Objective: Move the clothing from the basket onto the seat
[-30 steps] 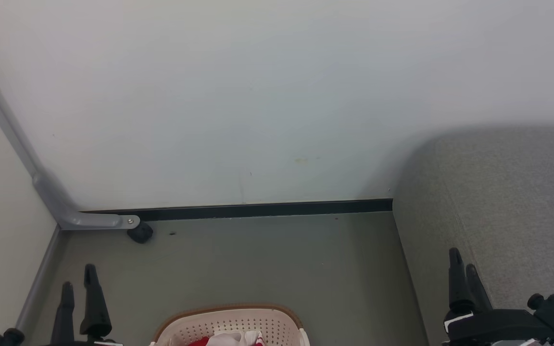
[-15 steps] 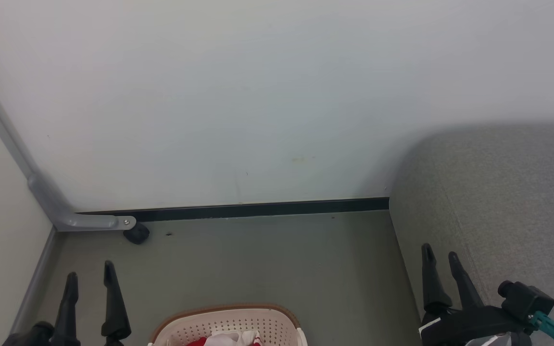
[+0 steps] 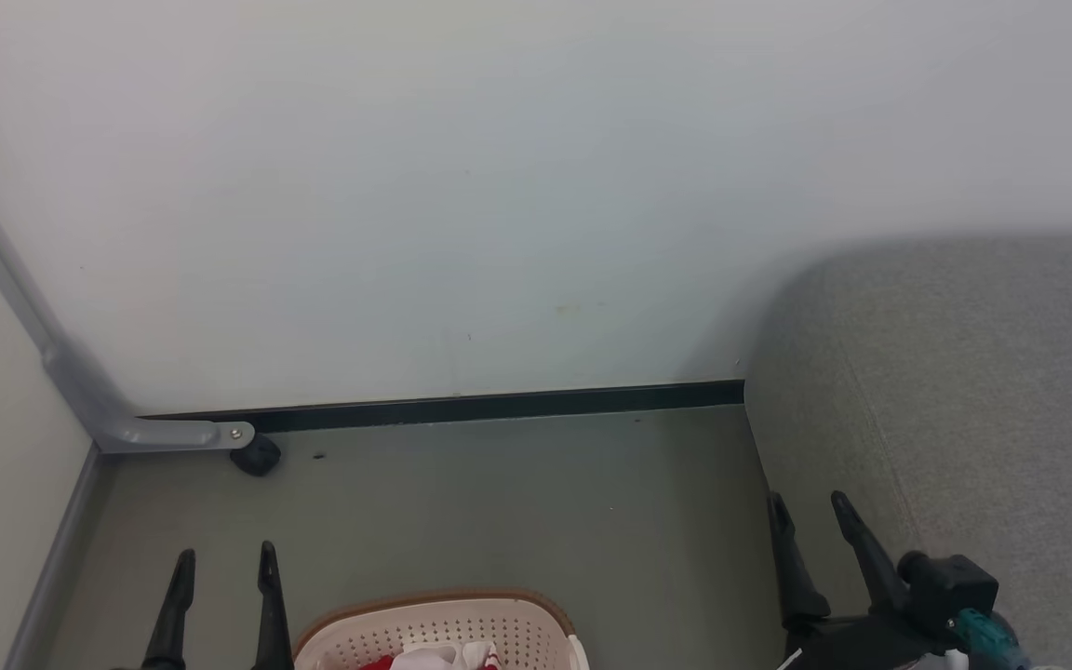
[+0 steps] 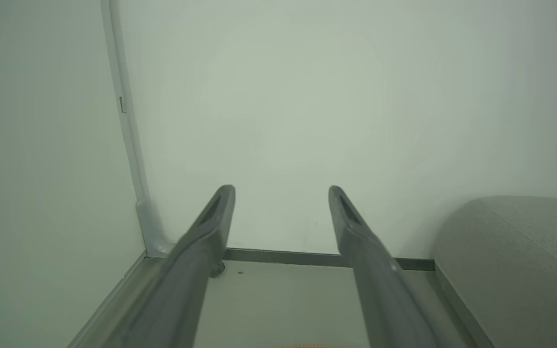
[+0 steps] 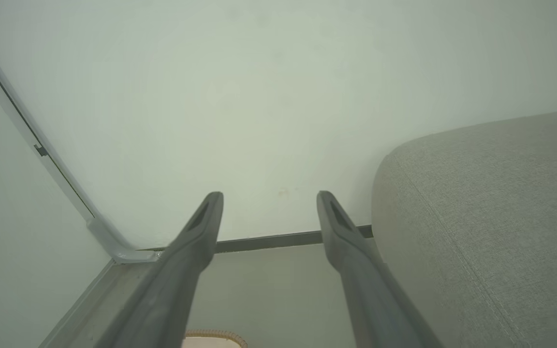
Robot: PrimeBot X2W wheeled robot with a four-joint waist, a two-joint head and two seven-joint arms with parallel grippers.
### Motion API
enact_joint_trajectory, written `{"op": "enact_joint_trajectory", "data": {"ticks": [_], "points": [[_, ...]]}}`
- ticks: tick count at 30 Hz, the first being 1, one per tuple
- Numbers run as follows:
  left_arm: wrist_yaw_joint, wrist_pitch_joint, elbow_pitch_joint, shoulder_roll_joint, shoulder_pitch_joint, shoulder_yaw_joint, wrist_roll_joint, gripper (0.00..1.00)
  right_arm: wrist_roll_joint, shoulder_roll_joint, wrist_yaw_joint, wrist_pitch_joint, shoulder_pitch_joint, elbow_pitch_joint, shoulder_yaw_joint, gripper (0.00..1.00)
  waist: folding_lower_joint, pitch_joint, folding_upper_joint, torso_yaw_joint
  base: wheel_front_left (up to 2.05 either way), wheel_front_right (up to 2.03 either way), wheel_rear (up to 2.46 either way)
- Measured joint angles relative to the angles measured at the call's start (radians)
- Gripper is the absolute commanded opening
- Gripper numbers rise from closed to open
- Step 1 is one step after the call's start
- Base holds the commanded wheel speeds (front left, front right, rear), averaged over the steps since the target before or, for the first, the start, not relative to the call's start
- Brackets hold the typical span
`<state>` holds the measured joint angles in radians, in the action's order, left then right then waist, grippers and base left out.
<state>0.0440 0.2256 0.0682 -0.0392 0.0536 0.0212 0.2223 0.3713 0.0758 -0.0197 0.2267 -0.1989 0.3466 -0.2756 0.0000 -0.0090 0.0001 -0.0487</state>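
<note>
The cream basket (image 3: 443, 628) with a brown rim stands on the floor at the bottom middle of the head view; its rim (image 5: 215, 334) also peeks into the right wrist view. Red and white clothing (image 3: 424, 659) lies inside it. The grey-green seat (image 3: 964, 391) fills the right side, also seen from the wrists (image 4: 515, 256) (image 5: 491, 217). My left gripper (image 3: 224, 556) hovers open just left of the basket, empty (image 4: 282, 189). My right gripper (image 3: 810, 501) is open and empty (image 5: 269, 195) in front of the seat's left edge, right of the basket.
A white wall (image 3: 499, 186) with a dark baseboard (image 3: 462, 408) closes the far side. A grey metal leg (image 3: 164, 433) with a black caster (image 3: 257, 456) stands in the left corner. Bare grey-green floor (image 3: 499, 502) lies between basket and wall.
Both grippers have shifted inward toward the basket: the left one right and lower, the right one left and lower, its fingers now spread side by side. The camera drifted slightly.
</note>
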Motion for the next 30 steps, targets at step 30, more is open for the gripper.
{"op": "enact_joint_trajectory", "data": {"ticks": [30], "points": [[0.031,0.024,0.126,-0.002,0.016,0.047,-0.084,1.0,-0.063,-0.008,-0.005,0.022,-0.001,0.119,0.004,1.0,0.0,-0.01,0.0,-0.018,0.0,0.0,0.0]]}}
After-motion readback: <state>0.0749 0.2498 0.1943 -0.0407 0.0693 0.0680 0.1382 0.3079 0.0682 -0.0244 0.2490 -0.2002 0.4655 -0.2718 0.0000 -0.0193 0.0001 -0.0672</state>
